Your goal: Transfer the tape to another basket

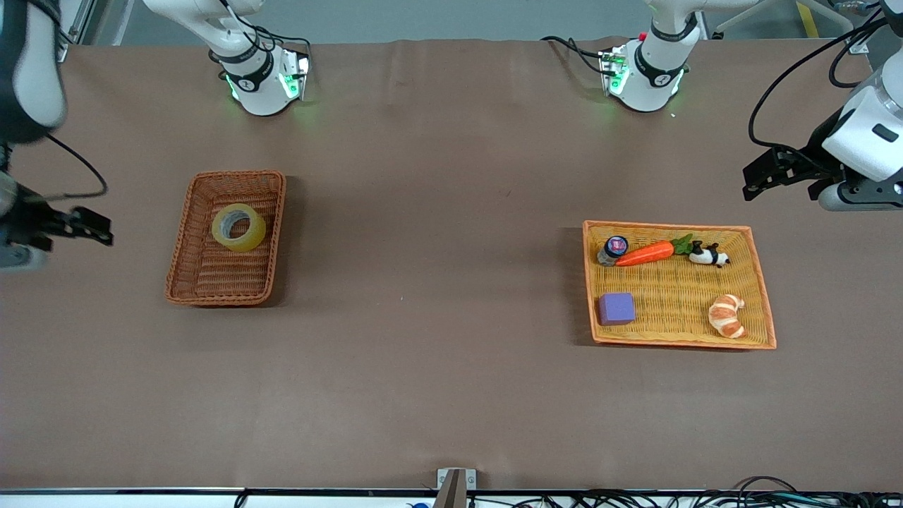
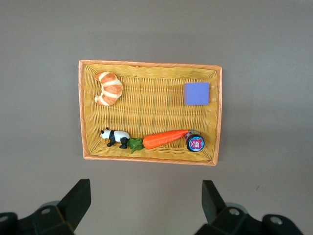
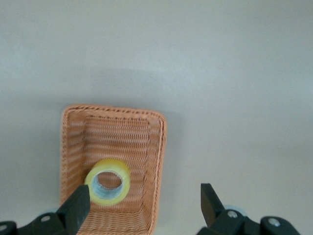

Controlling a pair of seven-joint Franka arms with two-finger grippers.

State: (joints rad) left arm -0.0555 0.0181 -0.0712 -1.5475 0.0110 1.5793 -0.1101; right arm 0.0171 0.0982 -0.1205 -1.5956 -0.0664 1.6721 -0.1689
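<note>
The tape (image 1: 239, 227), a yellowish ring with a grey core, lies in the dark reddish-brown wicker basket (image 1: 185, 240), in the half farther from the front camera. It also shows in the right wrist view (image 3: 108, 181) inside the basket (image 3: 155, 161). My right gripper (image 1: 106, 231) is open and empty, up over the basket at the right arm's end; its midpoint in the right wrist view (image 3: 144, 205) is inside the basket's rim. My left gripper (image 1: 749, 182) is open and empty (image 2: 146, 200), up over the table beside the orange-yellow tray (image 1: 765, 310).
The flat orange-yellow tray (image 2: 218, 112) at the left arm's end holds a purple cube (image 1: 616, 308), a croissant (image 1: 727, 315), a carrot (image 1: 645, 253), a toy panda (image 1: 709, 255) and a small round jar (image 1: 614, 248). Brown table stretches between the two baskets.
</note>
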